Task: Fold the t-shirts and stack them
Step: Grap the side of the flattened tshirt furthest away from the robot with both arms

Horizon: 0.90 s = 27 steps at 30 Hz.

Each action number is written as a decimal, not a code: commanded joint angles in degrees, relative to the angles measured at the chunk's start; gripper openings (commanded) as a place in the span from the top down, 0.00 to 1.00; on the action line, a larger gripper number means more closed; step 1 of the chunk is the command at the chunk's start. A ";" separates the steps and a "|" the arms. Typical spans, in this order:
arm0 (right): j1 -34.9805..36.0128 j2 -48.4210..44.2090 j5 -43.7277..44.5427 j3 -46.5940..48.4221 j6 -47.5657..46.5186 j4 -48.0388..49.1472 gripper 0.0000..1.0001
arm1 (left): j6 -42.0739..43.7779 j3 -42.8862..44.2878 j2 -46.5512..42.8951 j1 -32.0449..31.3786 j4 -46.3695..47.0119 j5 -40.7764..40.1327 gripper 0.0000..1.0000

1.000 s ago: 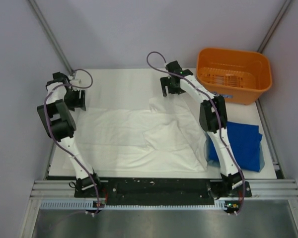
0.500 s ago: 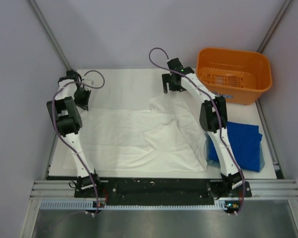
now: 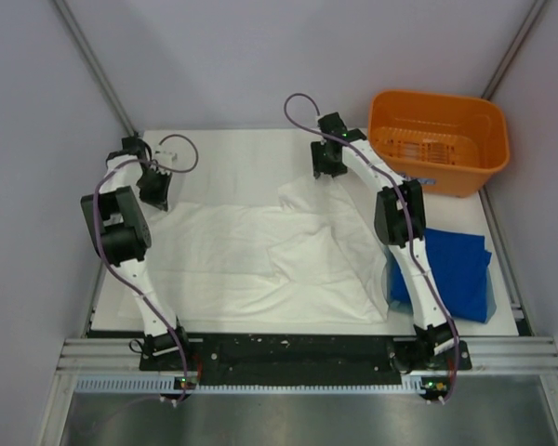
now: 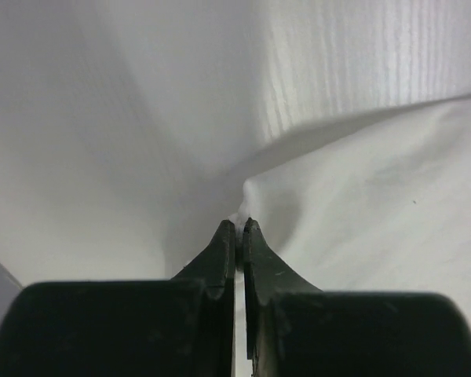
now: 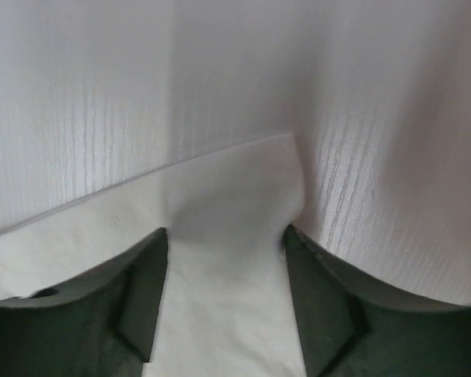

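The white t-shirt (image 3: 260,260) lies spread out, plain side up, across the middle of the table. My left gripper (image 3: 156,198) is at its far left corner and is shut on a pinch of the white cloth (image 4: 361,212), which bunches at the tips of the left gripper (image 4: 237,224). My right gripper (image 3: 327,174) stands over the shirt's far right corner. In the right wrist view the right gripper (image 5: 226,236) is open, its fingers either side of that cloth corner (image 5: 235,184). The blue t-shirt (image 3: 458,269) lies folded at the right, beside the right arm.
An orange plastic basket (image 3: 437,165) stands at the far right corner. The white table mat (image 3: 232,153) shows bare beyond the shirt. Grey walls close in on the left, the back and the right.
The left gripper has shut on the shirt's far left corner after shifting slightly right. The right gripper has come down and toward the far right corner, its jaws a little narrower.
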 commanded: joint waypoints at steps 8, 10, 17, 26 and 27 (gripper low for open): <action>-0.24 -4.33 -8.43 -2.31 -2.15 -0.75 1.00 | 4.52 -6.53 -15.91 0.07 6.22 2.55 1.00; -0.24 -8.19 -8.34 -3.63 -3.12 -0.66 1.00 | 5.48 -7.76 -17.84 0.07 6.75 2.38 1.00; 0.63 -32.08 -9.75 -25.56 -6.81 2.41 1.00 | 11.72 -16.01 -26.02 0.24 9.21 1.23 1.00; 3.71 -65.14 -12.12 -65.57 -4.26 8.48 1.00 | 20.51 -28.06 -37.35 1.12 9.13 0.27 1.00; 4.24 -67.69 -11.60 -68.04 -4.00 8.40 1.00 | 21.30 -29.20 -38.50 1.47 9.30 -0.34 1.00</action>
